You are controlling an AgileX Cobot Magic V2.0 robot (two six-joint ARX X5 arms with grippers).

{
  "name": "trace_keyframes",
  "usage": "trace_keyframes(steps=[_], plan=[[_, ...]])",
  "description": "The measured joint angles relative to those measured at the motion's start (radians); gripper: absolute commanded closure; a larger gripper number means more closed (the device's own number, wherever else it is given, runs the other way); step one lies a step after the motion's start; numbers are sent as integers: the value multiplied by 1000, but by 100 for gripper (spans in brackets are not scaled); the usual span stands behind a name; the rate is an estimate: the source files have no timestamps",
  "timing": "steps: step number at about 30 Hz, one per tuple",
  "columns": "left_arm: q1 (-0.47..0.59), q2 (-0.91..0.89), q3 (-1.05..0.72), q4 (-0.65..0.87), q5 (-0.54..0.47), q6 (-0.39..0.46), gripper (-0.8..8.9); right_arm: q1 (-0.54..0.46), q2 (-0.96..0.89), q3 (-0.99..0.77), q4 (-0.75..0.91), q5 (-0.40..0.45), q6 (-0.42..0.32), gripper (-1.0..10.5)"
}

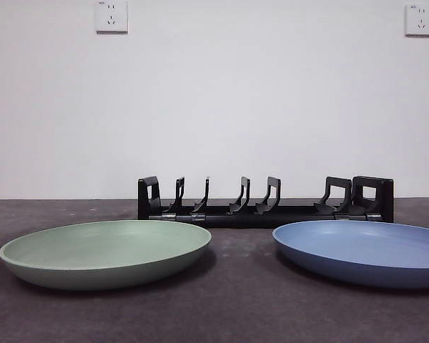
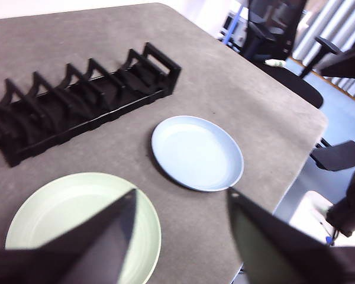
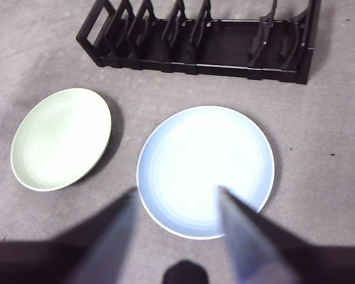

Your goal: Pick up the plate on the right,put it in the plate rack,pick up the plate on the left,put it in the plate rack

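Two plates flat on the table, rack empty, right gripper above the blue one

Table [image 1: 229, 314] first: in the front view the plate rack [image 1: 264, 201] runs across the middle of the frame, its long axis side to side, every slot bare. The green plate [image 1: 104, 251] lies at lower left and the blue plate [image 1: 361, 251] at lower right, both in front of the rack and apart from it. In the right wrist view the blue plate [image 3: 205, 170] fills the centre, with the right gripper [image 3: 180, 234] hanging over its near rim, jaws partly open and holding nothing. That arm looks better placed for the right-hand plate, whose near edge is probably the easiest to pinch. The left gripper [image 2: 180, 222] hangs half open and empty high above the table, its gap beside the right edge of the green plate [image 2: 83, 228] in the left wrist view.
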Motion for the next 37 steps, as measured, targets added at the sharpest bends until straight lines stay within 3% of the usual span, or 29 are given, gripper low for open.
trace_keyframes(steps=[6,14,18,25,31,37], plan=[[-110,13,16,1,3,156,243,0,36,0,-2,10,11,411],[-330,80,16,5,-45,291,248,0,329,2,42,58,14,413],[-407,126,16,38,-94,324,248,0,462,2,72,61,14,414],[-525,197,16,56,-175,360,248,0,665,2,115,135,15,415],[-596,245,16,78,-219,380,248,0,783,2,163,137,14,424],[-616,268,16,116,-237,389,248,0,864,2,193,137,14,574]])
